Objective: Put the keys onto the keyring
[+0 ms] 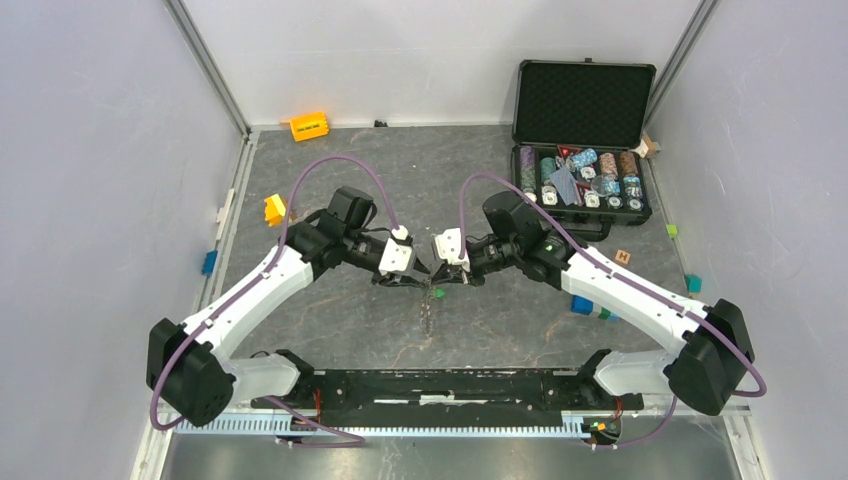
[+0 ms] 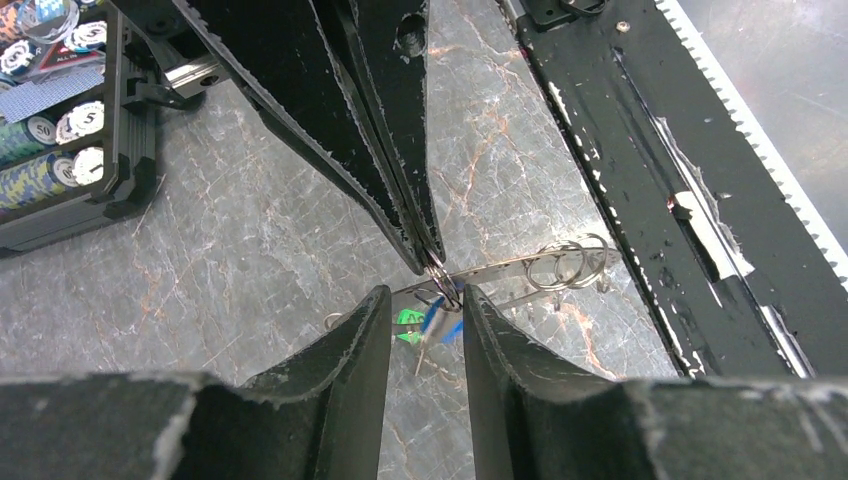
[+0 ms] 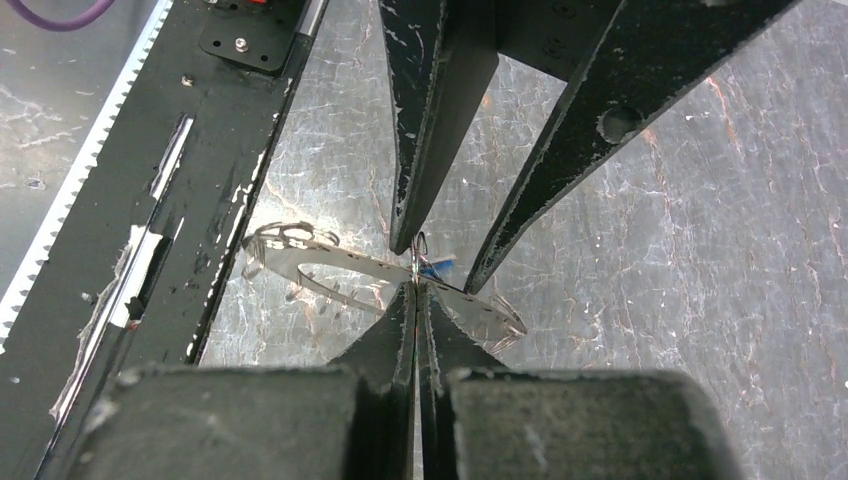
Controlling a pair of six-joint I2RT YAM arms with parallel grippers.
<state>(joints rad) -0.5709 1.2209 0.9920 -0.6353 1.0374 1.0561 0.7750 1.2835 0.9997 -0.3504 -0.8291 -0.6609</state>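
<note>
Two-armed job, meeting in the middle of the surface (image 1: 400, 170). Got the right end effector (image 3: 414, 290) clamped shut on the far end of the keyring (image 2: 520, 268), long axis running toward the near rail (image 2: 640, 150). Left end effector (image 2: 425, 300) half spread, straddling the green and blue keys (image 2: 410, 325), so nearer to them. Chip case (image 1: 585, 100) far right, well apart.

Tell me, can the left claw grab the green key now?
Probably yes. The left gripper is open, and the green key shows right in the gap between its fingertips. The shut right gripper pinches a small ring just above it, so space is tight.
</note>
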